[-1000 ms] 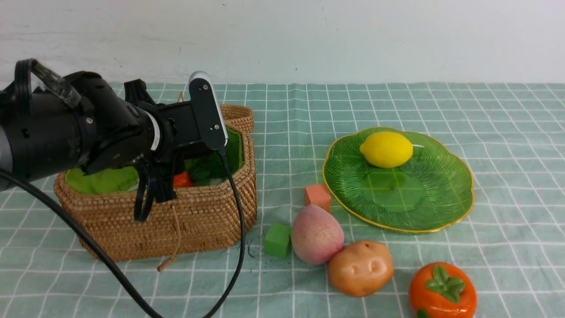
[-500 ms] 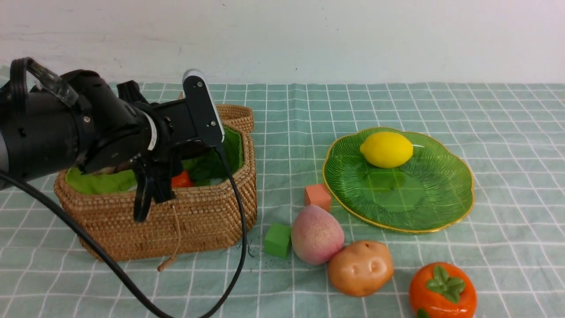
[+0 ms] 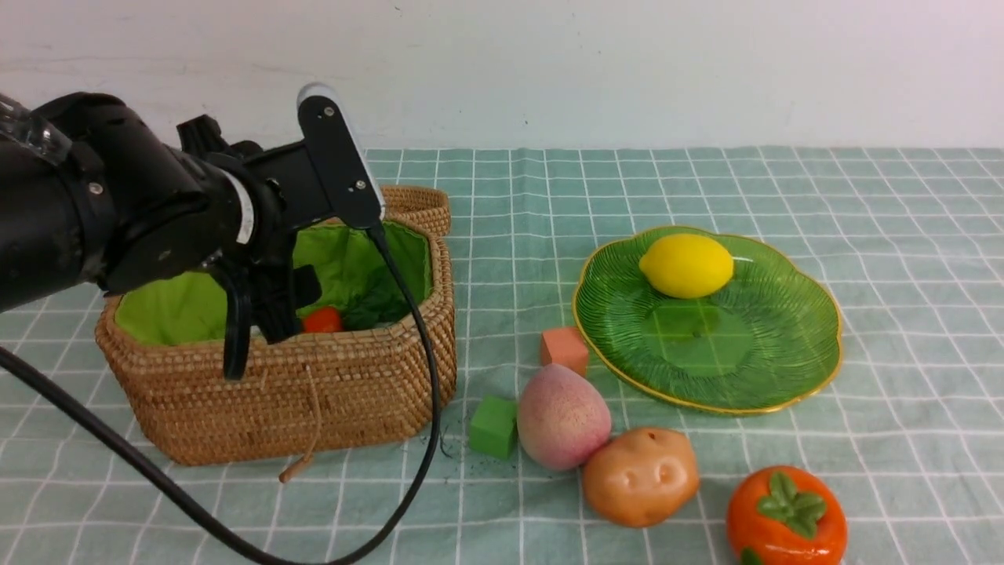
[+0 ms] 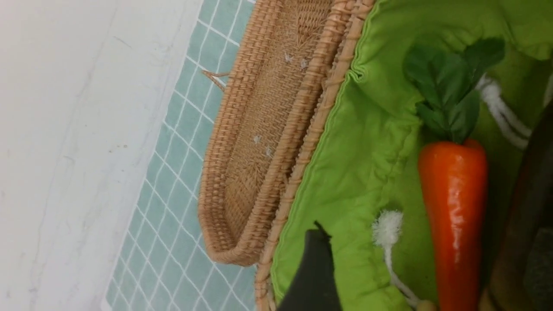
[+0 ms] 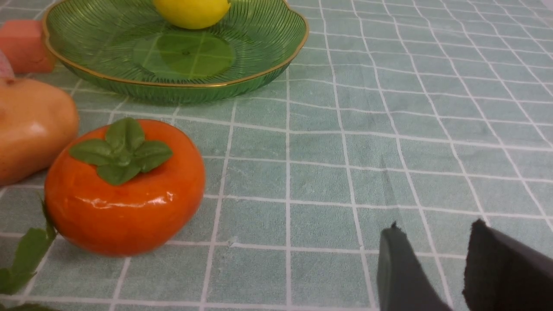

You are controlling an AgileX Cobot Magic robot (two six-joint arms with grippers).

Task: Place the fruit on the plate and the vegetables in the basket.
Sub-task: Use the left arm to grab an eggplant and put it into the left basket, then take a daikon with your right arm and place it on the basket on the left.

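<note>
Mostly we see a green checked tablecloth [image 3: 502,196] in the front view. At centre left sits the wicker basket [image 3: 345,384], with its bright green lining showing. The left gripper [image 3: 274,314] hangs over it with its jaws spread wide, pinching nothing. From its wrist camera we see the carrot [image 4: 453,216] lying free on the lining.

At centre right the green plate [image 3: 784,345] holds only the lemon [image 3: 686,265], towards its far edge. Along the lower middle of the frame lie the peach [image 3: 562,428] and the potato [image 3: 641,475], touching each other. The persimmon [image 3: 787,514] sits apart at lower right. Two small cubes, orange [image 3: 565,349] and green [image 3: 494,426], sit just beside the peach.

The right gripper [image 5: 436,226] shows only in its own wrist view. It is low over bare cloth near the persimmon, with its jaws narrowly parted and empty.

We judge the persimmon to be hard, glossy and likely slippery. It is best taken across its widest part, below the leafy calyx. The potato looks equally smooth and rounded. Closing on it could nudge the peach, so a grip across the sides clear of the peach seems safest.
</note>
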